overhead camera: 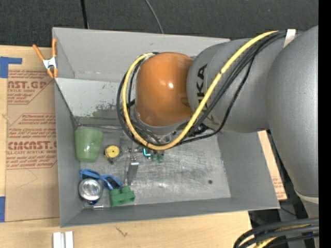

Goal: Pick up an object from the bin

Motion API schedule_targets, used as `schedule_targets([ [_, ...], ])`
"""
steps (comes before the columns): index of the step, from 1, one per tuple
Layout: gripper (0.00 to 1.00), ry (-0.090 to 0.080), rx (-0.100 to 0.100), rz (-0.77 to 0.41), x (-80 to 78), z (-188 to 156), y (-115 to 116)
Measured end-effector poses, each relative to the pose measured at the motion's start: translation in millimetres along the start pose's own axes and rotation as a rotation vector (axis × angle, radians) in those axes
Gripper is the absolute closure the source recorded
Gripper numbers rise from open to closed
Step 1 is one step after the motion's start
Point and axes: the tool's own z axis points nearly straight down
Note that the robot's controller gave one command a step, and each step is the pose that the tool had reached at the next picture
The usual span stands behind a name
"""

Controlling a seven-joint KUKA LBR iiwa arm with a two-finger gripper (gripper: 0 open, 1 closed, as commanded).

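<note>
My gripper (pixel 133 165) reaches down from under the orange cover to the bin floor, left of the middle. A small yellow round piece (pixel 111 152) lies just to its left. A green block (pixel 122 196) sits below it near the front wall, beside a blue tool (pixel 105 179) and a shiny silver can (pixel 90 190). A pale green cup (pixel 88 143) lies on its side further left. Nothing can be seen held in the gripper.
The arm and its orange cover hang over the bin's middle and back, hiding the floor there. Most of the loose things lie in the left part of the bin. The floor to the gripper's right is bare scratched metal.
</note>
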Motion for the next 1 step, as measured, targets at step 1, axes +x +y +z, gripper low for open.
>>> schedule_targets([
  [1, 0.00, -0.013, -0.002, -0.124, -7.9, 98.3, 42.5],
])
